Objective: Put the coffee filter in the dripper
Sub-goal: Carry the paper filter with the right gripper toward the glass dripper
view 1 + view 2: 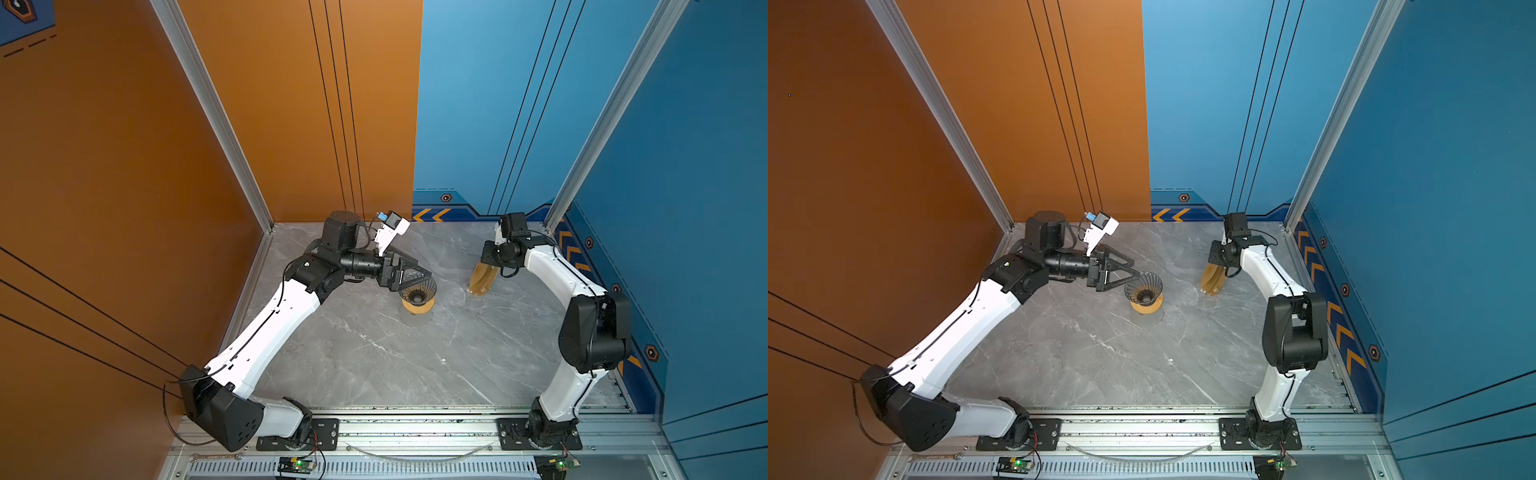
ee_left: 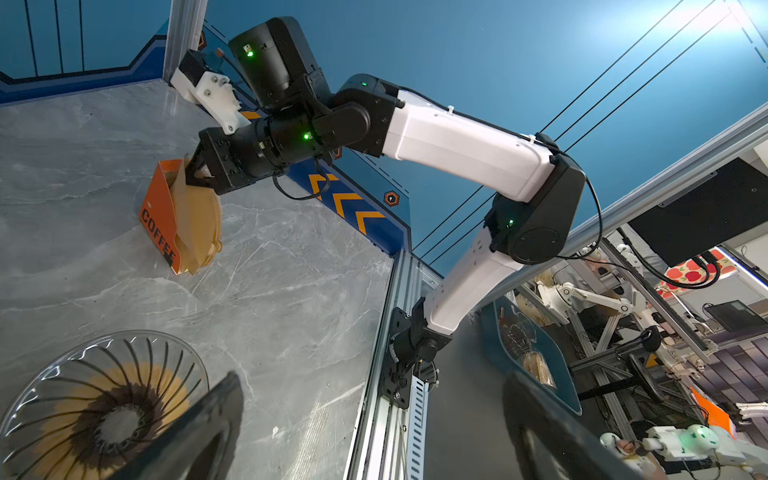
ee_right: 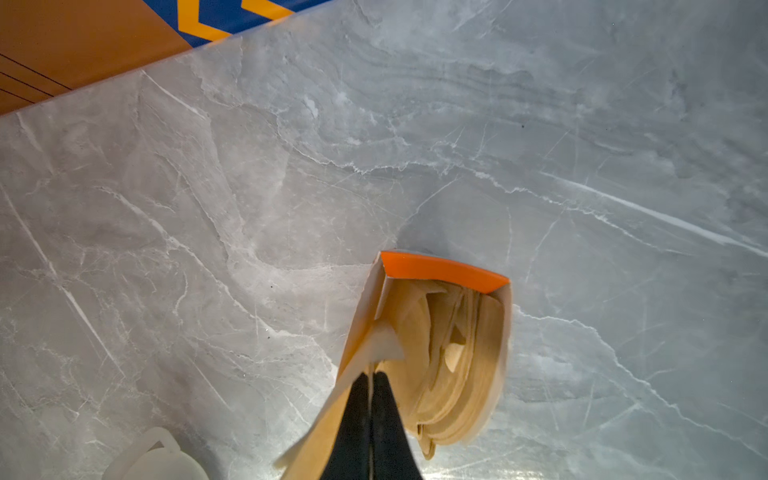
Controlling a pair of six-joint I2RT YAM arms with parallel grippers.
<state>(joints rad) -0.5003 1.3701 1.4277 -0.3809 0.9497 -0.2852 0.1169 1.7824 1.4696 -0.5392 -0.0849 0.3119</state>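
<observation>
Now the right gripper (image 3: 370,376) is pinching, jaws fully closed, on the pale edge of a coffee filter (image 3: 388,345) at the front of the filter pack (image 3: 457,365). That pack is standing in its orange box (image 2: 160,224) near the far right corner of the surface (image 1: 374,353). Whether the jaws are catching one sheet or several, I cannot tell.

Across the way, the left gripper (image 1: 424,268) is hanging wide open and carrying nothing. Both fingers are hanging well above the dripper (image 1: 1144,289), so the dripper is not lying between the jaws. It is standing upright on a wooden ring (image 1: 417,308), around the middle of the surface's far half, well apart from the pack. Its ribs and the ring beneath are showing straight through, so no paper is sitting inside. Something pale (image 3: 153,457) is peeking in at the corner of the right wrist view.

By my reading, we are looking at the early going. The grab on the filter is made, but the filter is not yet out of the box. Drawing it free, carrying it across to the dripper and seating it point-down in the cone are all waiting to be done.
</observation>
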